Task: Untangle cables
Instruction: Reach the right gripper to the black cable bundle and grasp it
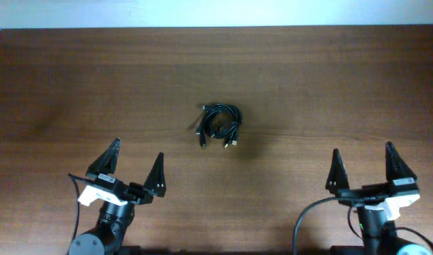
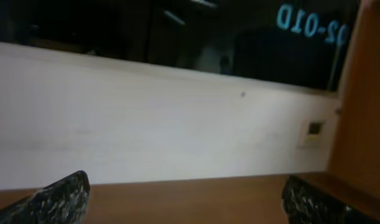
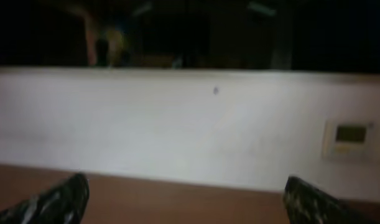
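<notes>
Step 1, nothing gripped. My left jaws and right jaws apart, empty, by near edge of table. Cables in 1 tangle mid-table. Next, likely: reach in, pinch loose plug end.

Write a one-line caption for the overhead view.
Tangled black cables lie on the table; left gripper and right gripper sit apart from them, jaws open.

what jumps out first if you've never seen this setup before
A small coiled tangle of black cables lies alone near the middle of the brown wooden table, with its plug ends poking out on the side facing the arms. The left end effector and right end effector sit at the near edge, both open and well clear of the tangle.
</notes>
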Controlling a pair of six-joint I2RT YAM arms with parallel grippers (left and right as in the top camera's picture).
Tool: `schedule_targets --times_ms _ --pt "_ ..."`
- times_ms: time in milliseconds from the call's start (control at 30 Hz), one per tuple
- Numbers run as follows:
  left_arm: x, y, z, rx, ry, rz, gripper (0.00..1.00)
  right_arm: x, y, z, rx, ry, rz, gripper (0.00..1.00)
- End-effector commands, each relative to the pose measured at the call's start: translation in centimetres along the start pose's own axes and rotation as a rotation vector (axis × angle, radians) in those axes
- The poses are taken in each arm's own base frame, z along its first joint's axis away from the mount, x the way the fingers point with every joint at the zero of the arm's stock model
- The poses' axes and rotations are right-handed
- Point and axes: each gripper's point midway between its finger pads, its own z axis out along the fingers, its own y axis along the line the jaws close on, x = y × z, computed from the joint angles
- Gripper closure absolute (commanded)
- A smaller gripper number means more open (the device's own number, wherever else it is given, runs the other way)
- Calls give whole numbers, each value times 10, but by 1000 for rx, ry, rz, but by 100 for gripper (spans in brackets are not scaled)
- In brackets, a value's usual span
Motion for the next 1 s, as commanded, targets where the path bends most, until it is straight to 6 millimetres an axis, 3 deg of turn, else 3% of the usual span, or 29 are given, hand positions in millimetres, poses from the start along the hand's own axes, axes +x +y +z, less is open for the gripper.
schedule_targets --times_ms 0,67,200,300,333,400,467,567,667,900,967 --pt "-36 -17 17 83 13 -91 1 -37 10 -8 -44 67 25 1" --pt "-57 -37 38 210 69 -99 1 -52 12 -14 -42 164 43 1" --pt "-81 -69 80 439 264 -197 1 -58 28 -28 -106 422 141 1" --pt "-81 -65 96 408 414 -285 1 -61 48 -39 -199 565 221 1" --pt "-82 -64 96 400 438 -284 1 -64 60 -43 -266 600 251 1" --pt "-91 -62 93 383 438 -259 1 -76 104 -59 -533 675 375 1" --pt "-101 -64 85 380 411 -242 1 -82 128 -69 -715 735 487 1" --pt "-89 -67 68 359 484 -293 1 -83 132 -61 -754 754 520 1" --pt "-88 -67 68 355 488 -296 1 -79 130 -50 -751 768 529 1" --pt "-64 -65 55 318 602 -376 1 -59 122 -33 -689 865 568 1" --pt "-50 -45 55 180 636 -373 1 -52 120 -24 -742 830 444 1"
